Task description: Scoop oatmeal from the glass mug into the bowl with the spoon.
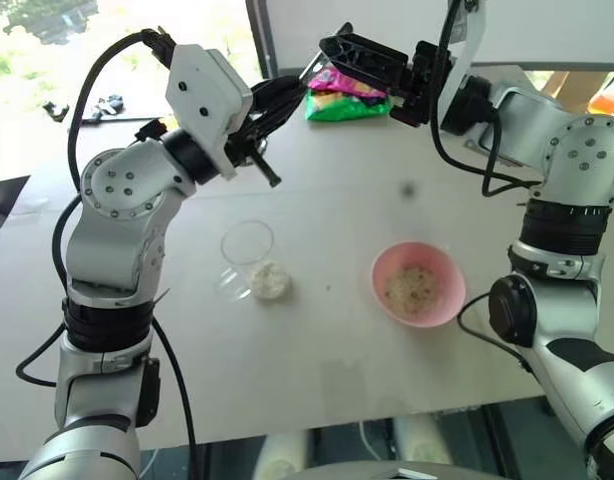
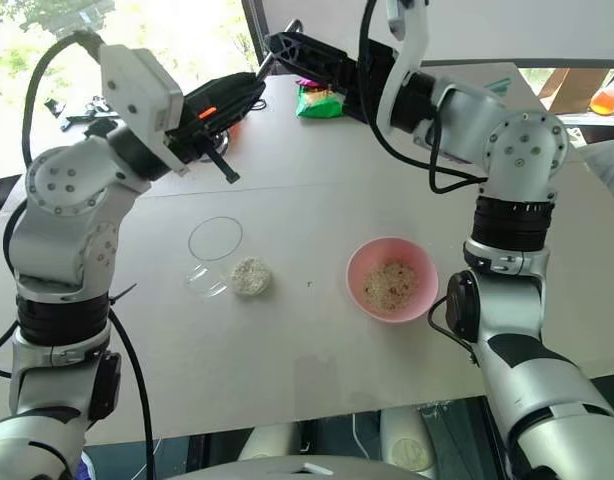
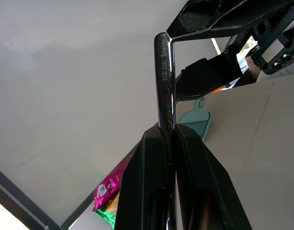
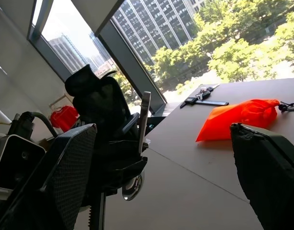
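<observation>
The left gripper is clamping the spoon by its handle, holding it raised above the far part of the tabletop. The right gripper is hanging beside it with its jaws spread wide and gripping nothing, the spoon's handle end sitting between its fingers. The glass mug is standing upright near the middle of the tabletop, with a small heap of oatmeal resting at its base. The bowl is sitting apart from the mug, toward the tabletop's right edge, with more oatmeal inside it. A pink and green packet is lying at the far edge, and a teal scoop is resting on the tabletop
</observation>
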### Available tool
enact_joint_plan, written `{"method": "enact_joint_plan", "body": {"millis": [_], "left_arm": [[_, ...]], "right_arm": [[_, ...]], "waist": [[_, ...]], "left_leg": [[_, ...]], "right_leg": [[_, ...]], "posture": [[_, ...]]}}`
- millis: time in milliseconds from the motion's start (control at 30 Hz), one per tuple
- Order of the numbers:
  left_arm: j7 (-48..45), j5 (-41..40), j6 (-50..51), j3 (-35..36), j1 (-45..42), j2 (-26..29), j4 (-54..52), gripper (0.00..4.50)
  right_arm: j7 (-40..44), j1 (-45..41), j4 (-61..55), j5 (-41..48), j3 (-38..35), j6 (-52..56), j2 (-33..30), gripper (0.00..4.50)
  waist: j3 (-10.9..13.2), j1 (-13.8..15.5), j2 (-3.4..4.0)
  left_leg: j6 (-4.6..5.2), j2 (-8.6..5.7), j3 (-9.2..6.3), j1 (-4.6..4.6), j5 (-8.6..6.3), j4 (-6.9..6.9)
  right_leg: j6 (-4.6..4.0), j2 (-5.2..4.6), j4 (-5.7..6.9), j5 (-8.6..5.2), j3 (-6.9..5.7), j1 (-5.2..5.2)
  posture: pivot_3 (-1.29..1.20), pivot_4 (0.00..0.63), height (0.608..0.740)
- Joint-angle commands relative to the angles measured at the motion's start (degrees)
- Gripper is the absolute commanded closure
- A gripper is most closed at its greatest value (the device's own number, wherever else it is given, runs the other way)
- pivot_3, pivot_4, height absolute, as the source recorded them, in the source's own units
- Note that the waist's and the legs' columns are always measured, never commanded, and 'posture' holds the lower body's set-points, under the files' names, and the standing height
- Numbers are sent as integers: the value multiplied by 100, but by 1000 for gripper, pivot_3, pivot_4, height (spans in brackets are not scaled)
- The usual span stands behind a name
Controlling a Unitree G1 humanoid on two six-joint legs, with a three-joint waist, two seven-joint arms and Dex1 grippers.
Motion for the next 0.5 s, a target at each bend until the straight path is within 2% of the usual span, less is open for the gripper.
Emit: {"method": "enact_joint_plan", "body": {"millis": [33,133,167,200,367,467,500], "left_arm": [[-20,17,-53,-4,-60,-15,-315,4456],[-67,66,-172,-115,21,-79,-299,4456],[-58,72,-179,-134,26,-105,-299,4500],[-47,75,-177,-141,21,-133,-295,4500],[-76,114,-213,-168,-7,-230,-252,4500],[-90,134,-227,-196,-42,-271,-233,4500],[-94,142,-234,-206,-53,-287,-228,4500]], "right_arm": [[9,-198,-277,205,-124,0,-51,0],[28,-173,-301,268,-142,61,-112,0],[19,-166,-307,293,-146,80,-125,519],[10,-154,-322,315,-145,94,-137,768],[15,-83,-383,379,-89,245,-283,2952],[64,-18,-464,439,-60,390,-375,4475],[74,2,-492,472,-57,432,-399,4475]], "waist": [[0,3,0],[0,4,0],[0,4,0],[0,2,0],[0,3,0],[1,7,1],[0,7,1]], "left_leg": [[0,0,-2,0,0,5],[0,-1,-1,2,1,9],[0,-1,-1,2,1,9],[0,-1,-1,2,1,9],[0,-1,0,2,1,8],[0,-1,0,2,1,8],[0,-1,1,2,1,8]], "right_leg": [[0,0,2,0,0,0],[0,0,6,0,2,0],[0,0,6,0,2,0],[0,0,6,0,2,0],[0,1,4,0,4,0],[0,0,4,0,4,0],[0,0,4,0,5,0]], "posture": [[0,150,740],[0,150,740],[0,150,740],[0,150,740],[0,150,740],[0,150,740],[0,150,740]]}}
